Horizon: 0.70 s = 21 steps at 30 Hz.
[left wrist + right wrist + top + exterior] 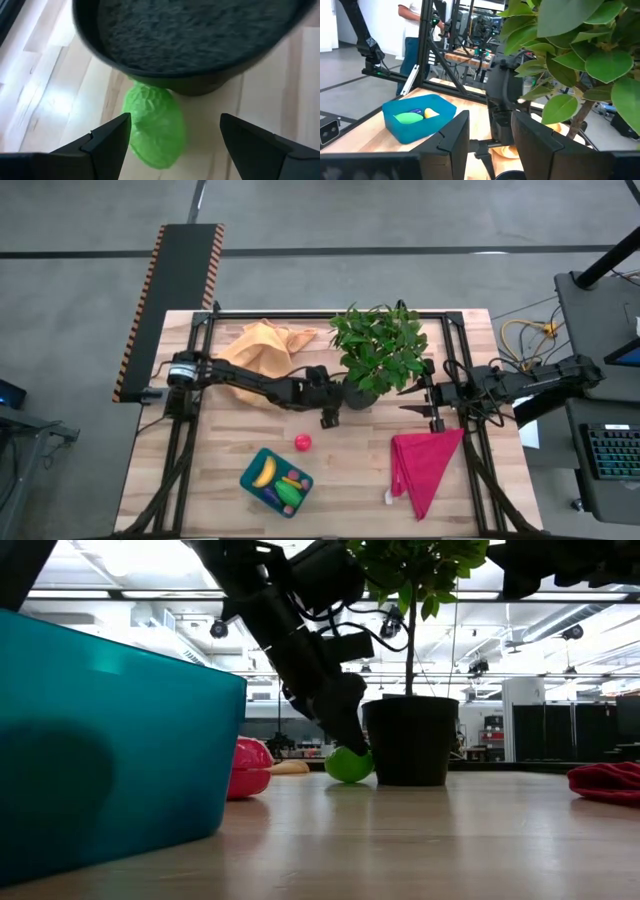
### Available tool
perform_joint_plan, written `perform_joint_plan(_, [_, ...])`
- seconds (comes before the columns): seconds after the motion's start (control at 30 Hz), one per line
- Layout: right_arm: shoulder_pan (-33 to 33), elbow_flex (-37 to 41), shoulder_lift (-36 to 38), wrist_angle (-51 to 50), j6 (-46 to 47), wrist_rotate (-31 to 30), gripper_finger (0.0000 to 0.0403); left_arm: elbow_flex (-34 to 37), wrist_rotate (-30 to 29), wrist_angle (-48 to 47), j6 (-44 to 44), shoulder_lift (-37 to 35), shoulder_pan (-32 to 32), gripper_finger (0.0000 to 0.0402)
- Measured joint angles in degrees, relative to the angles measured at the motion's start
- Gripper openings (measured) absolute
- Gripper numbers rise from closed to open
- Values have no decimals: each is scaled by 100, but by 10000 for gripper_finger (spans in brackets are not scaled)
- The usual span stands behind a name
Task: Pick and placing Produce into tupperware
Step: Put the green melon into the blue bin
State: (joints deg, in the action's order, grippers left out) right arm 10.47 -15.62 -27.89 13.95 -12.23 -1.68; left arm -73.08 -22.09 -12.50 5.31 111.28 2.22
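The left gripper (329,420) sits low beside the potted plant (378,352), its two fingers (107,142) spread apart with a crinkly green piece of produce (156,127) lying between them on the wood, not yet pinched; that green piece rests right against the base of the plant's dark pot (408,741), on the side facing the teal tub. The right gripper (434,396) hangs on the other side of the plant, close to its leaves, with its fingers (451,136) parted and nothing between them. Taking things by size, the wooden table (340,500) carries everything; the plant stands near its middle. An orange-yellow cloth (262,345) lies bunched on the left arm's side of the plant, towards the far edge, and a magenta cloth (422,465) is spread on the right arm's side, towards the near edge. The tupperware (275,481) sits well apart from the plant, near the front edge on the left arm's side, already holding a yellow banana (264,471) and a few other small green and red pieces. Between the tub and the plant a small pinkish-red fruit (302,442) rests alone on the table.
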Motion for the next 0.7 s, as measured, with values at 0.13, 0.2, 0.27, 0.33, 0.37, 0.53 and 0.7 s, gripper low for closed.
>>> perform_joint_plan(0.13, [-1, 0, 1, -4, 17, 1, 140, 25, 105, -5, 9, 0, -124, 290])
perform_joint_plan(0.2, [-1, 0, 0, -8, 20, 1, 142, 26, 132, -5, 12, 0, -156, 290])
perform_joint_plan(0.27, [-1, 0, 1, -11, 19, 1, 143, 26, 282, 0, 12, 0, -191, 290])
perform_joint_plan(0.33, [-1, 0, 1, -13, 17, 1, 144, 26, 529, 3, 19, 0, -234, 290])
perform_joint_plan(0.37, [-1, 0, -1, -13, 19, 1, 143, 26, 619, 4, 27, 0, -253, 290])
perform_joint_plan(0.53, [-1, 0, 0, -17, 17, 2, 137, 48, 686, 5, 30, 9, -330, 290])
perform_joint_plan(0.7, [-1, 0, 1, -17, 17, 3, 135, 79, 689, 146, 33, 9, -376, 290])
